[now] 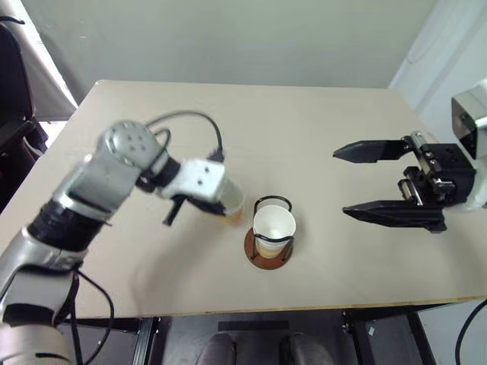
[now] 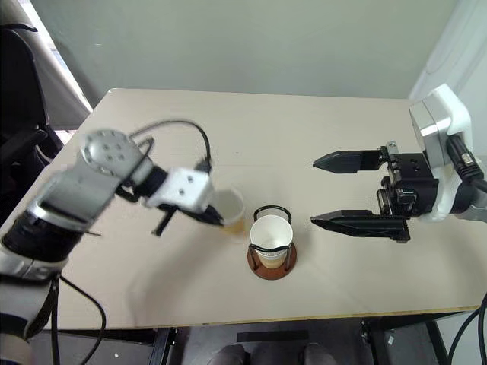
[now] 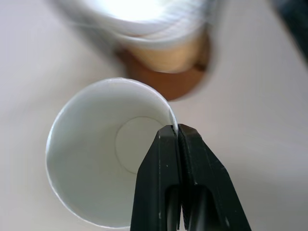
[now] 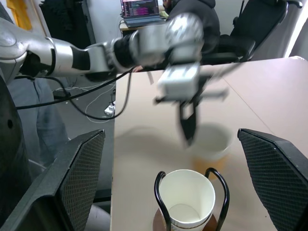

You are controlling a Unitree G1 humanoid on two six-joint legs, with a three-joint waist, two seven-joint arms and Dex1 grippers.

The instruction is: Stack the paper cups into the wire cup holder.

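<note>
Near the front edge of your table (image 1: 365,137), about midway along it, the wire cup holder (image 1: 268,251) stands on its reddish-brown disc; its black wire loops rise around a stack of nested paper cups (image 1: 273,228) that sits upright inside, white mouth facing up; just beside the holder, on the side toward the table's left edge, you have another paper cup (image 1: 231,203), tan outside and white inside; your left gripper (image 3: 177,132) is clamped on that cup's rim, one black finger inside the wall and one outside, as the left wrist view shows plainly; whether the cup's base touches the table you cannot tell from these views; over the right part of the table, well apart from the holder, your right gripper (image 1: 364,181) hangs with both fingers spread wide, holding nothing, its tips aimed toward the cups.
</note>
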